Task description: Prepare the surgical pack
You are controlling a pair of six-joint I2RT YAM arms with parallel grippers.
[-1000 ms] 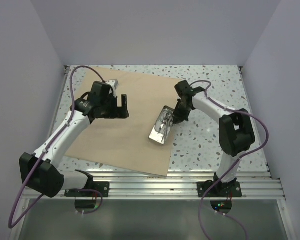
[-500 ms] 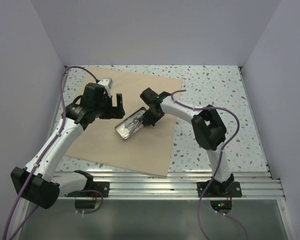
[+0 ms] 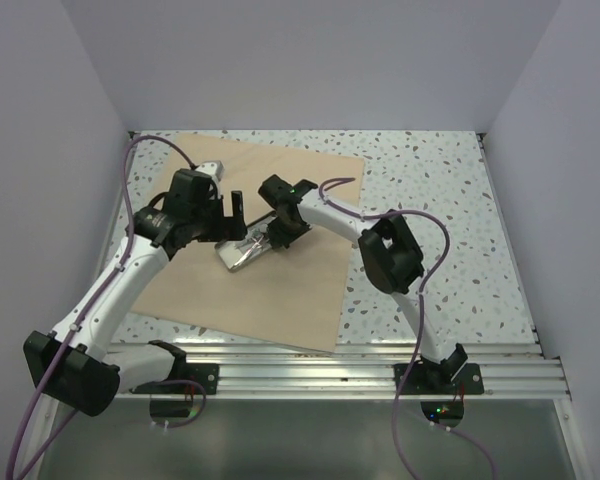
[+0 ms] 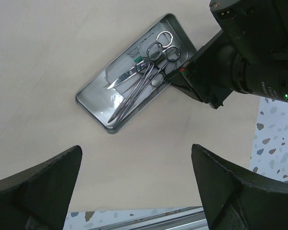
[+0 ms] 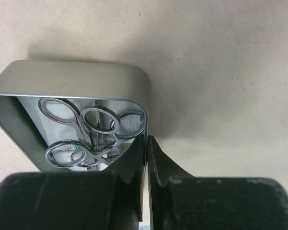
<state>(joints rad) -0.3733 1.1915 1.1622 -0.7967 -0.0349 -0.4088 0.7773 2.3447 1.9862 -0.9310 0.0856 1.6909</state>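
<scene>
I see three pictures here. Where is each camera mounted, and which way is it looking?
Top: fixed above and behind the table, looking down on the tan sheet; left arm and right arm show whole.
Left wrist: on the left arm, looking down at the metal tray; its open fingers frame the bottom.
Right wrist: close behind the right gripper, whose fingers pinch the tray's rim.
Both wrist views show the scissors in the tray.

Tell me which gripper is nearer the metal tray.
Right. The right gripper pinches the rim of the tray at one end; the left gripper hangs open well above it, not touching.
</scene>
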